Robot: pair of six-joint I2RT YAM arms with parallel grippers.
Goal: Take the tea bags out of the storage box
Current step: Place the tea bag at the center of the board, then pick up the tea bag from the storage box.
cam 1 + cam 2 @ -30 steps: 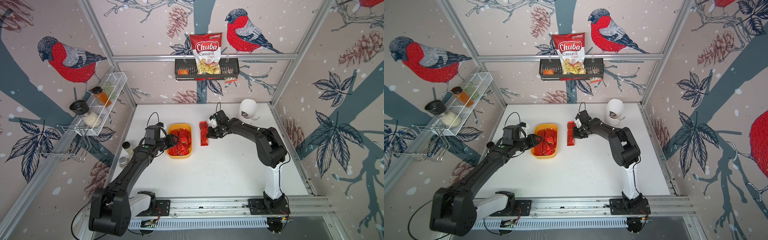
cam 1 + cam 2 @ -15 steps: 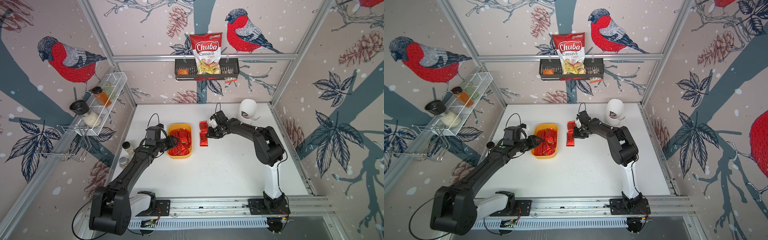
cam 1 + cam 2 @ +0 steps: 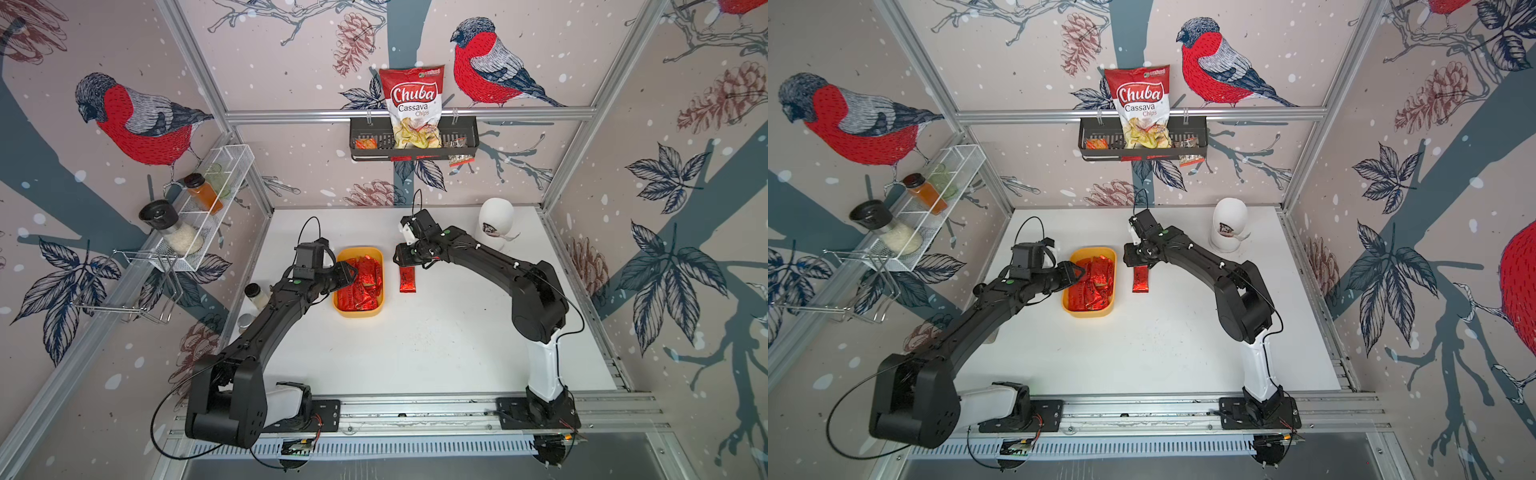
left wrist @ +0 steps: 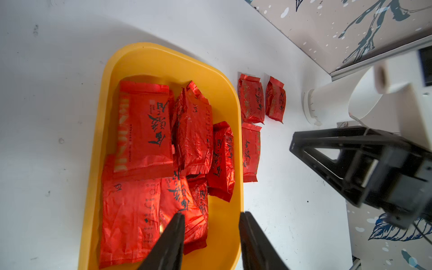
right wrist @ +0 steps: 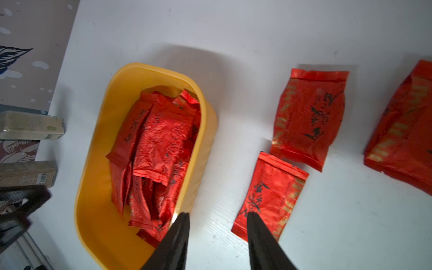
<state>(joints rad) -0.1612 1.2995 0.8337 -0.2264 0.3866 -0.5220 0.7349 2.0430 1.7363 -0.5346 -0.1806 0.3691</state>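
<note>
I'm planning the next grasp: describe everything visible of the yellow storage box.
The storage box is a shallow mustard-yellow plastic-looking tub, rectangular with rounded corners and no lid. It sits upright on the white table, a loose pile of red foil tea bags inside. Three sachets lie on the table beside one long wall. The left hand hangs open above it.

Perhaps nine tea bags (image 4: 145,126) — in storage box (image 4: 98,152)
</note>
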